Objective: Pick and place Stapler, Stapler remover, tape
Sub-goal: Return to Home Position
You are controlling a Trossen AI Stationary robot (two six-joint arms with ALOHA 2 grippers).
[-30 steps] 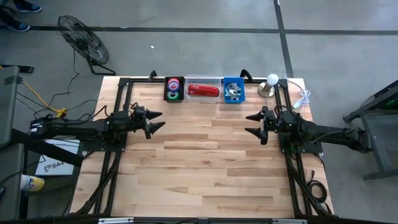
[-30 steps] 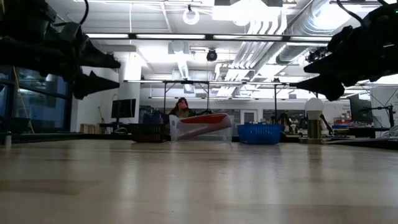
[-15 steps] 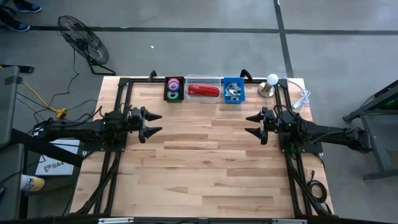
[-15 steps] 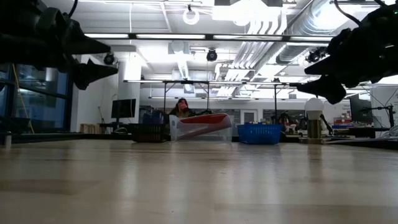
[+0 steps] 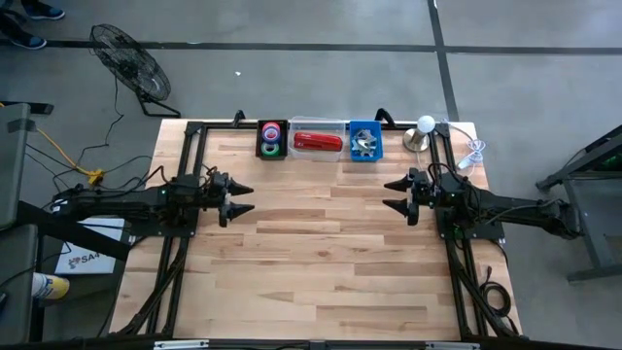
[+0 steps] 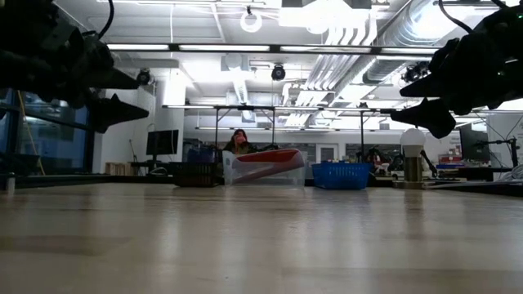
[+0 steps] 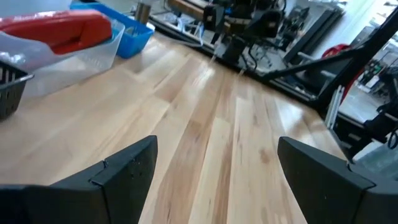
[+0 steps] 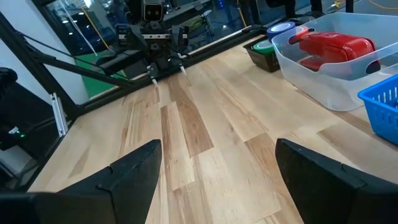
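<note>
The red stapler (image 5: 318,142) lies in a clear bin (image 5: 319,128) at the table's far edge; it also shows in the left wrist view (image 7: 59,29) and the right wrist view (image 8: 336,45). Tape rolls (image 5: 272,137) sit in a black basket to the bin's left. A blue basket (image 5: 365,142) to its right holds metal pieces. My left gripper (image 5: 245,197) hovers open over the table's left side. My right gripper (image 5: 389,193) hovers open over the right side. Both point toward the table's middle and touch nothing.
A small lamp (image 5: 420,134) with a white cord stands at the far right corner. Black frame rails (image 5: 185,156) run along both sides of the table. Bare wood (image 5: 321,253) spreads between the two arms and toward the near edge. A person (image 6: 239,141) sits beyond the table.
My left gripper has shifted slightly toward the near edge, staying open. My right arm has kept still.
</note>
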